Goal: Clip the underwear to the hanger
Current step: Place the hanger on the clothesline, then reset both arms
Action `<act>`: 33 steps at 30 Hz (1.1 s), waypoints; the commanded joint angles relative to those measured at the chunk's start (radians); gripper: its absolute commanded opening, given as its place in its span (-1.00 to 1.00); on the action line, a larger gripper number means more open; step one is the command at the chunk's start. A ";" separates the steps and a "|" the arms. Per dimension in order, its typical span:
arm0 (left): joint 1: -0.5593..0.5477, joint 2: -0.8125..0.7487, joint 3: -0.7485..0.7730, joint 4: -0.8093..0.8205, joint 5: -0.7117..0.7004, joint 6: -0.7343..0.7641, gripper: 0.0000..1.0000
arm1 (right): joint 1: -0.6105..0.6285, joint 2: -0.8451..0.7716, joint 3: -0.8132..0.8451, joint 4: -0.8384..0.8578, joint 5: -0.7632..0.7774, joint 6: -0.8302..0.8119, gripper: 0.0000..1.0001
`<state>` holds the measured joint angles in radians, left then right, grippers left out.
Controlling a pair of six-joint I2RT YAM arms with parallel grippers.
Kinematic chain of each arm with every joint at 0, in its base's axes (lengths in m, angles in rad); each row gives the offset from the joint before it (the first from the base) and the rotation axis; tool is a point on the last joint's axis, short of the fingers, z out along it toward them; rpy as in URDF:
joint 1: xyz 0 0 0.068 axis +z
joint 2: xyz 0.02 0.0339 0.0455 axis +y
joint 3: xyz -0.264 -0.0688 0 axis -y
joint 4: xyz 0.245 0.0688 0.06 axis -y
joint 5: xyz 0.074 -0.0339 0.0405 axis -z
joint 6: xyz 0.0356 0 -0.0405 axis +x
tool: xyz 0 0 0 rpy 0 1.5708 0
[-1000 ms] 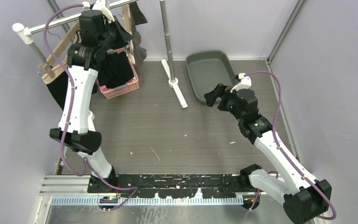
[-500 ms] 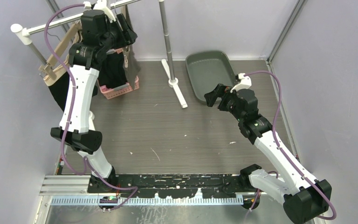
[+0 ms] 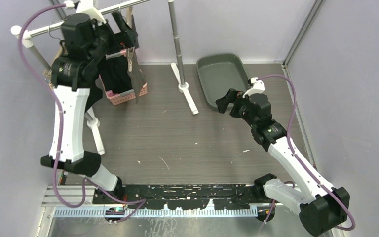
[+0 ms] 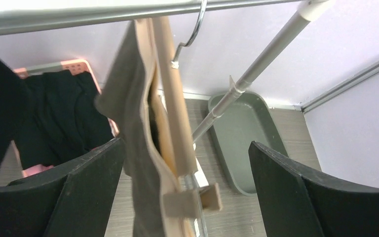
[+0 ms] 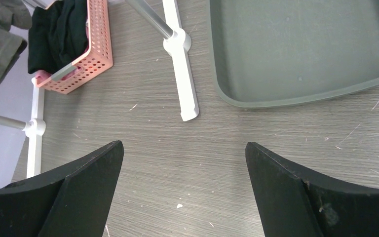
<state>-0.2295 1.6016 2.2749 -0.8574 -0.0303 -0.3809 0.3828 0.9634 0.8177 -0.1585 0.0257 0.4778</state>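
Seeing left gripper (image 4: 185, 168) raised up at the rail (image 4: 79, 15), spread wide, pinching nothing. Straddling the wooden hanger (image 4: 170, 98) and grey underwear (image 4: 133, 123), with fingers (image 4: 89, 173) staying clear on both sides. Noting hanger hooking over the rail by its metal hook (image 4: 197, 29), slanting down toward the wrist camera. Noting underwear draping along the hanger's side nearer the pink basket (image 3: 123, 96), hanging above the table (image 5: 177, 148), running down to the peg clip (image 4: 192, 200) at the hanger's near end. Not managing to tell whether the clip is biting the cloth. Finding the same cloth in the top view dangling just over the basket's right edge. Seeing black clothes (image 4: 54, 118) piling inside that basket. Seeing right gripper (image 5: 182, 168) hovering low over the table, well apart from the rack, also spread wide, gripping nothing. Noting grey tray (image 5: 301, 49) lying ahead of it to the right, and white rack foot (image 5: 182, 89) sitting between tray and basket.
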 commanded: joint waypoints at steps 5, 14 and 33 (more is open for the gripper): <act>-0.003 -0.130 0.016 -0.126 -0.083 0.058 0.96 | -0.004 0.053 0.054 0.022 0.029 -0.021 1.00; -0.016 -0.368 -0.340 0.001 0.114 0.014 0.96 | -0.004 0.117 0.082 0.014 0.072 -0.024 1.00; -0.225 -0.538 -0.860 0.329 0.314 -0.072 0.96 | -0.004 0.243 0.142 0.000 0.058 0.016 1.00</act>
<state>-0.3866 1.0676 1.5555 -0.7013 0.2569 -0.4156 0.3828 1.2049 0.8970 -0.1825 0.0662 0.4816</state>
